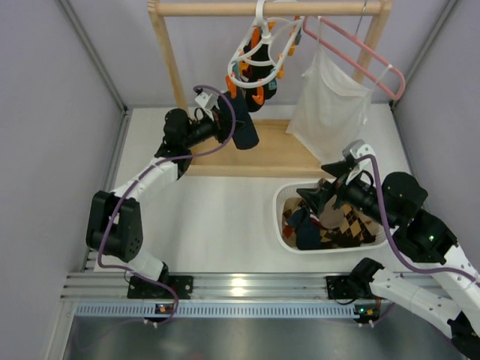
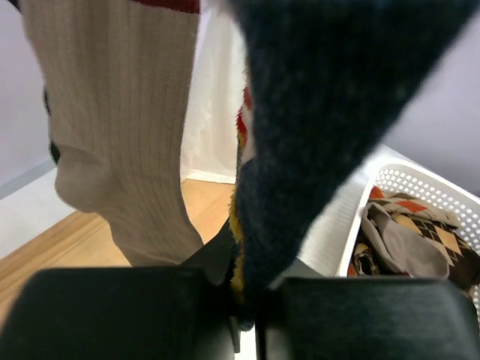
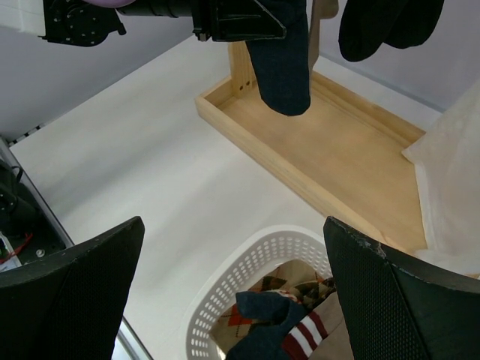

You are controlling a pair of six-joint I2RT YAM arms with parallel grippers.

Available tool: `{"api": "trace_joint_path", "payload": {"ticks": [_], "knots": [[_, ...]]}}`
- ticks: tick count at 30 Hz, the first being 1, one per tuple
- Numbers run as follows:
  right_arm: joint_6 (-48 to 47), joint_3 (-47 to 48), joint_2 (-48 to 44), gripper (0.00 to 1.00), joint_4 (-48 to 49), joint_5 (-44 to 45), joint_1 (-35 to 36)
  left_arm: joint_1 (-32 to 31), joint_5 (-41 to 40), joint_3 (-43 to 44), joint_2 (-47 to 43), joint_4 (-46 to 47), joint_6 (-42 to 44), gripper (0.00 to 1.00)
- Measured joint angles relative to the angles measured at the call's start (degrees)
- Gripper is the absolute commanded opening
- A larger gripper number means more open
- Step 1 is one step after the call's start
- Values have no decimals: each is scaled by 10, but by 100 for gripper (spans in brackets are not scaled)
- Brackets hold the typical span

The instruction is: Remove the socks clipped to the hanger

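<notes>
The white ring hanger (image 1: 264, 51) with orange clips hangs from the wooden rack's top bar (image 1: 217, 8). Dark socks (image 1: 261, 91) still dangle from it, and they also show in the right wrist view (image 3: 382, 22). My left gripper (image 1: 225, 124) is shut on a dark navy sock (image 1: 244, 129) just below the hanger. In the left wrist view the gripper (image 2: 247, 289) pinches this sock (image 2: 315, 112). I cannot tell whether its top is still clipped. My right gripper (image 1: 319, 196) is open and empty over the white basket (image 1: 285, 196), its jaws wide apart (image 3: 232, 247).
A beige ribbed sock (image 2: 120, 135) hangs left of the held sock. A pink hanger (image 1: 371, 54) carries a white mesh bag (image 1: 330, 105). The basket (image 3: 247, 270) holds argyle socks and a navy sock (image 3: 274, 322). The rack's wooden base tray (image 3: 337, 150) lies behind.
</notes>
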Motion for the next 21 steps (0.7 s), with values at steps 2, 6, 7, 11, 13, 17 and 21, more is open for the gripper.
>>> {"api": "trace_joint_path", "payload": {"ticks": [2, 6, 7, 11, 13, 17, 21], "knots": [[1, 0, 2, 98, 1, -1, 0, -3, -16, -3, -4, 0, 0, 0], [13, -3, -3, 98, 14, -1, 0, -26, -76, -36, -36, 0, 0, 0], [18, -3, -4, 97, 21, -1, 0, -36, -98, -45, -45, 0, 1, 0], [44, -1, -14, 96, 47, 6, 0, -122, -246, -88, -103, -2, 20, 0], [53, 5, -12, 96, 53, 10, 0, -174, -325, -96, -119, -8, 35, 0], [64, 53, 10, 95, 50, 32, 0, -285, -505, -96, -125, -14, 77, 0], [66, 136, 56, 95, 43, 57, 0, -385, -685, -58, -90, -37, 138, 0]]}}
